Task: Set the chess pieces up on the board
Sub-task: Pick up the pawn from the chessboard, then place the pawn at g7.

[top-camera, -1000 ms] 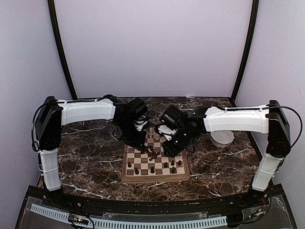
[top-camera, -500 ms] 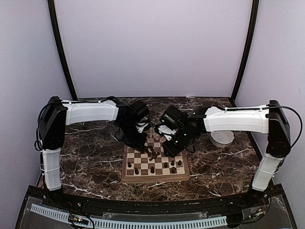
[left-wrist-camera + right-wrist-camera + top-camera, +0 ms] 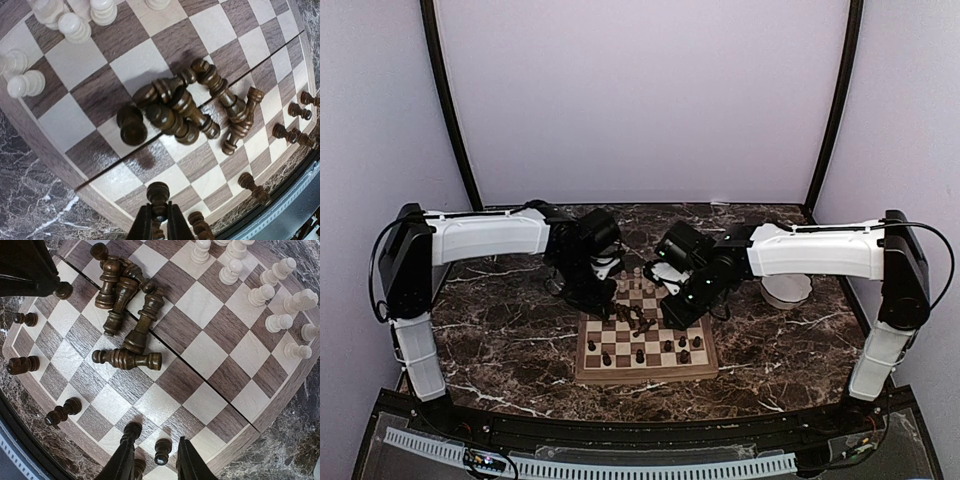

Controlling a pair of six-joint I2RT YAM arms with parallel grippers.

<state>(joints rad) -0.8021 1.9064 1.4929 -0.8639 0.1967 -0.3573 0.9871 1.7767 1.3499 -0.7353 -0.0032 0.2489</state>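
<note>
The board lies mid-table. A heap of dark brown chess pieces lies toppled at its centre, also in the right wrist view. Cream pieces stand along the far edge, and dark pieces stand along the near rows. My left gripper is shut on a dark pawn above the board's left edge; in the top view the left gripper is over the far-left squares. My right gripper is open, above the standing dark pawns; in the top view the right gripper is over the board's right half.
A white scalloped bowl stands to the right of the board, behind the right arm. Dark marble table surrounds the board. A dark piece stands on the board below my right gripper's left finger.
My left arm has swung to the left and a little to the front, carrying its gripper from over the board's far-left squares toward the left edge. The right arm has not moved.
</note>
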